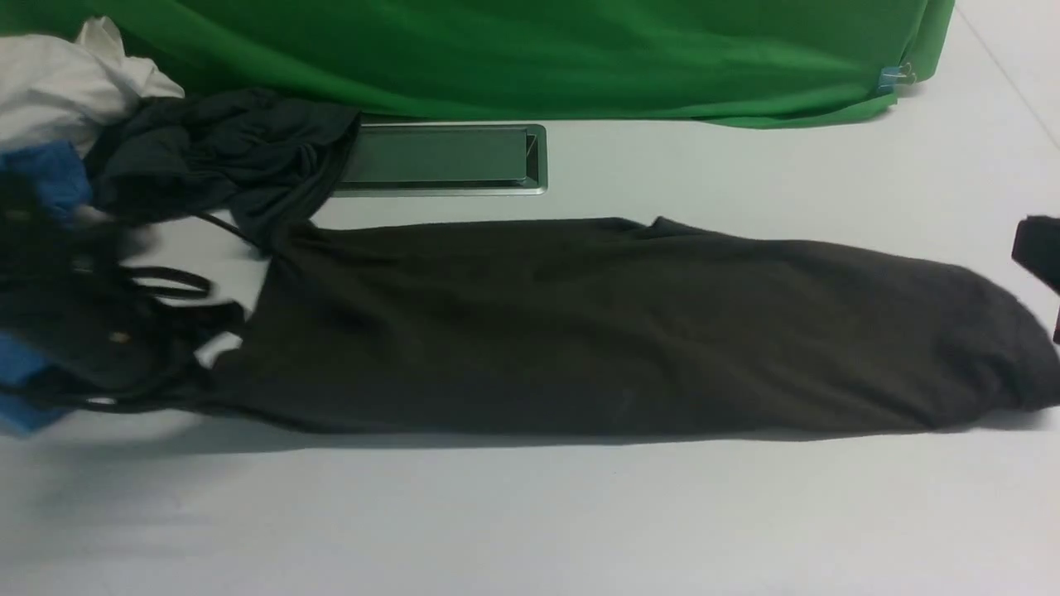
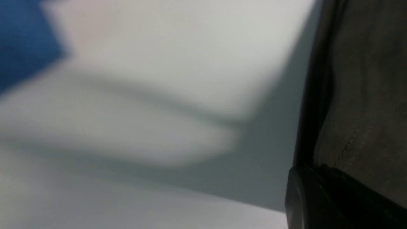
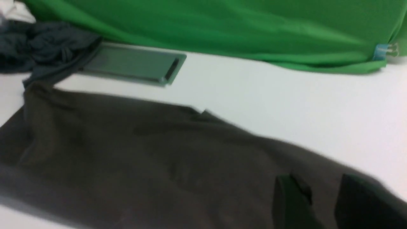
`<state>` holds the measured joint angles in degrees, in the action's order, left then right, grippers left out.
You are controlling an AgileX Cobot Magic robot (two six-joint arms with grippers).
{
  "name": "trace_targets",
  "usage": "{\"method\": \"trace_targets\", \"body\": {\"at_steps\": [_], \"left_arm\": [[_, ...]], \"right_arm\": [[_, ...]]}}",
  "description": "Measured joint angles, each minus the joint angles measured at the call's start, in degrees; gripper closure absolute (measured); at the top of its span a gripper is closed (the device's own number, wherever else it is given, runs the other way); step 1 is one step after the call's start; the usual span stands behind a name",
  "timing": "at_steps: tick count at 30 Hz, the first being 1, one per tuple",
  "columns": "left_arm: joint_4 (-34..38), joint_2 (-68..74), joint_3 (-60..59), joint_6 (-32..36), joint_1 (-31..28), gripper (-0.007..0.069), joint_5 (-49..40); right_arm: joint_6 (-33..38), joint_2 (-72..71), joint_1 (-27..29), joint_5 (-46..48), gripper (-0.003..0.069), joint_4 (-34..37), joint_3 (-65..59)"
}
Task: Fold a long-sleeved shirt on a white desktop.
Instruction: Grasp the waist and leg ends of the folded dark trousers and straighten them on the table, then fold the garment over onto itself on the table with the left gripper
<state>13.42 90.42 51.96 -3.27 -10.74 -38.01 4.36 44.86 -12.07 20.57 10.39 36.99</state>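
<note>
The left pincer (image 2: 313, 170) grips the dark shirt's (image 1: 580, 331) edge; the right pincer (image 3: 321, 181) (rather blurred) stands open.

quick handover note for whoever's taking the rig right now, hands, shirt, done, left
Left hand: closed on the end of the dark shirt at the robot's left.
Right hand: fingers apart, nothing between them.
Shirt: stretched sideways in a long band on the white desktop, near the dark teal garment.
Done: looks gathered into that band; can't tell how neatly the layers lie.
Left: probably bring the ends inward, then tidy.
</note>
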Motion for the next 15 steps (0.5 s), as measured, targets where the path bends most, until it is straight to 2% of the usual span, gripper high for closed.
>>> {"method": "trace_targets", "body": {"at_steps": [6,13,15], "left_arm": [[0.36,-4.32,-1.23,0.00,-7.18,0.0599,1.64],[5.29,-3.48,-1.47,3.27,-7.45,0.0599,1.98],[9.57,-3.48,-1.47,7.47,-7.45,0.0599,2.75]], "right_arm": [[-0.39,0.00,0.00,-2.07,0.0419,0.05,0.00],[-0.41,0.00,0.00,-2.46,0.0419,0.16,0.00],[-0.41,0.00,0.00,-2.46,0.0419,0.16,0.00]]}}
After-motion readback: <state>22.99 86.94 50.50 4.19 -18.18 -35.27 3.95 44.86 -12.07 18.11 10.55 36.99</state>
